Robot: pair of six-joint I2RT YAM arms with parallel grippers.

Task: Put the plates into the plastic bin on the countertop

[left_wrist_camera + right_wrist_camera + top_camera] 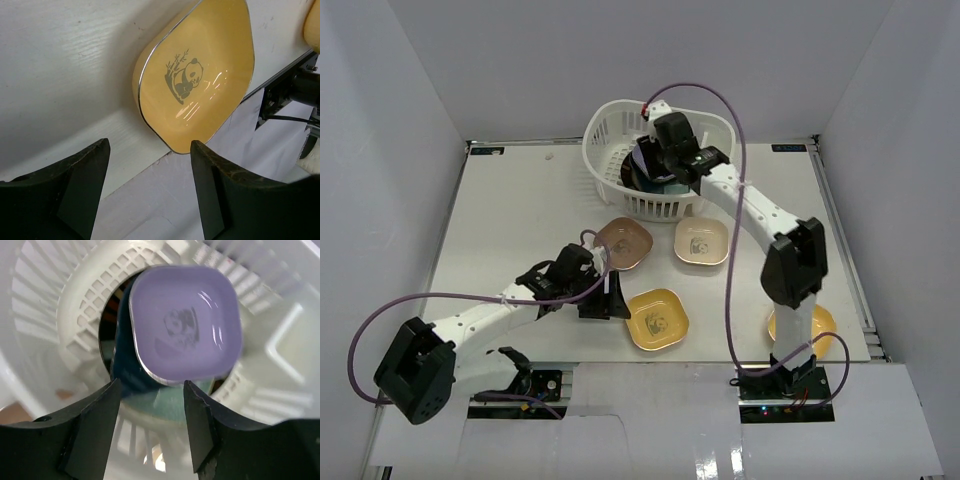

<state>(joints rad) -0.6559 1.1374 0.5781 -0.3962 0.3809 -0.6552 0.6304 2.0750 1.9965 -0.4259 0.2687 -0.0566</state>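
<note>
I log a white countertop (520, 220) and white walls (620, 60). Bin (610, 130) upper centre, purple plate (185, 322) inside. Brown plate (623, 242), beige plate (701, 241) and yellow plate (656, 319) centre; orange plate (820, 325) lower right. Left gripper (150, 147) and right gripper (152, 385) both gape, empty.

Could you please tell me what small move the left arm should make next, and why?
Probably ease the left tool forward onto the near rim of the yellow plate: its jaws stand open and empty just short of it, and it lies on the countertop, outside the plastic bin.
</note>
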